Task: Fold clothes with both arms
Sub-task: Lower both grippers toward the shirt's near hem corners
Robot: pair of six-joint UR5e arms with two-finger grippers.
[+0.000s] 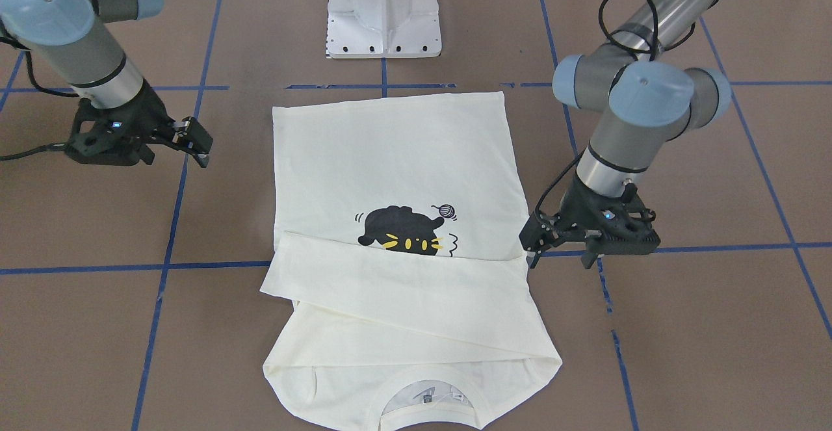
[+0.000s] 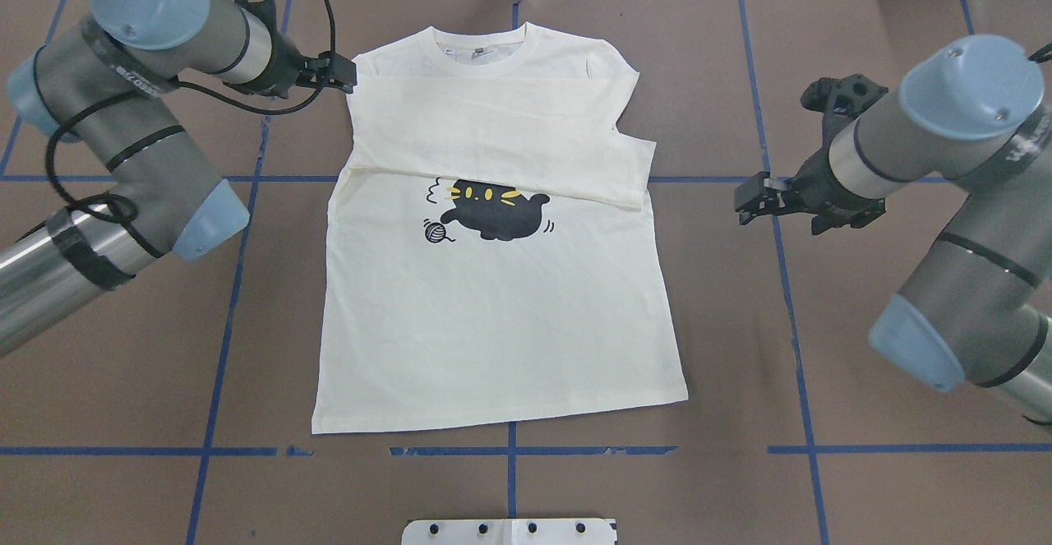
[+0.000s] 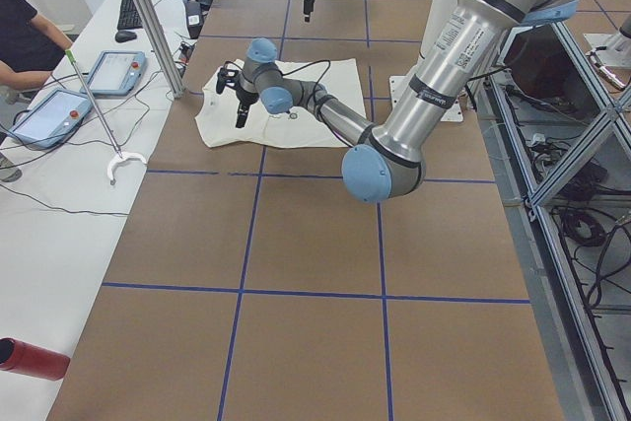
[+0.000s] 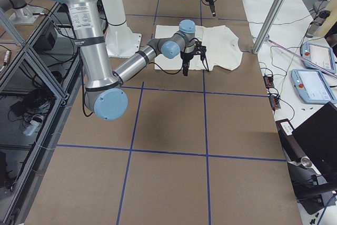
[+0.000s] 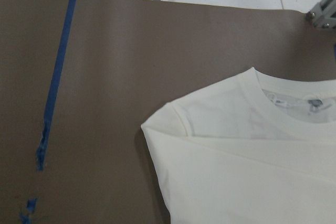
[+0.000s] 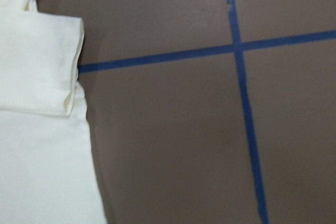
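The shirt [image 2: 493, 323] lies mid-frame on the bench [image 2: 123, 364] with its sleeves [image 2: 493, 159] folded across; the right claw [image 2: 742, 203] hangs parted and empty, the left claw [image 2: 347, 80] is too, so gripping both collar-end corners likely comes next

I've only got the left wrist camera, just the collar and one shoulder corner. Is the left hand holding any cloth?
Observer: No. The left hand sits just off that shoulder of the shirt and grips nothing.
Operator: And where's the other one?
Observer: The right hand is out over bare table, apart from the shirt. It is about level with the cuff of the sleeve folded across the chest.
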